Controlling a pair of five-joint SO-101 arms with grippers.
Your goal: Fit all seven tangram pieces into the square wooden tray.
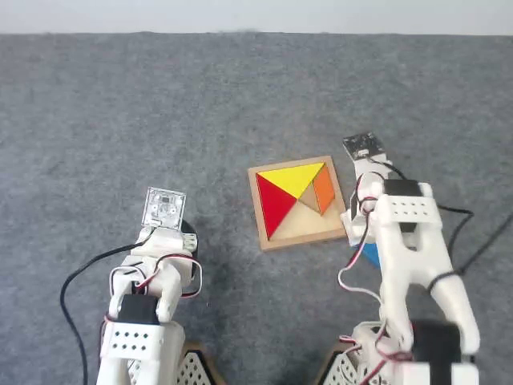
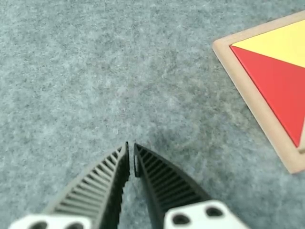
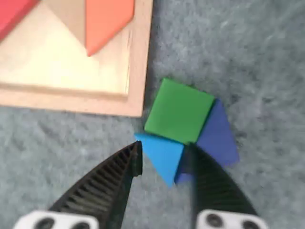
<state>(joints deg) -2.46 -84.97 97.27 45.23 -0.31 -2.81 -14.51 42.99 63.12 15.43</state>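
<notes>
The square wooden tray point(image 1: 262, 210) lies mid-table and holds a yellow triangle point(image 1: 295, 176), a red triangle point(image 1: 275, 204) and an orange piece point(image 1: 324, 190). Just off the tray's near right corner, a green square point(image 3: 180, 112), a light blue triangle point(image 3: 162, 149) and a dark blue piece point(image 3: 218, 136) lie bunched together on the mat. My right gripper point(image 3: 163, 157) is open, low over them, one finger on each side of the light blue triangle. My left gripper point(image 2: 131, 147) is shut and empty over bare mat, left of the tray point(image 2: 248, 88).
Grey felt mat covers the whole table. The right arm point(image 1: 409, 220) stands beside the tray's right edge and hides most of the loose pieces from above; a bit of blue point(image 1: 370, 255) shows under it. The left arm point(image 1: 160, 249) is at the lower left.
</notes>
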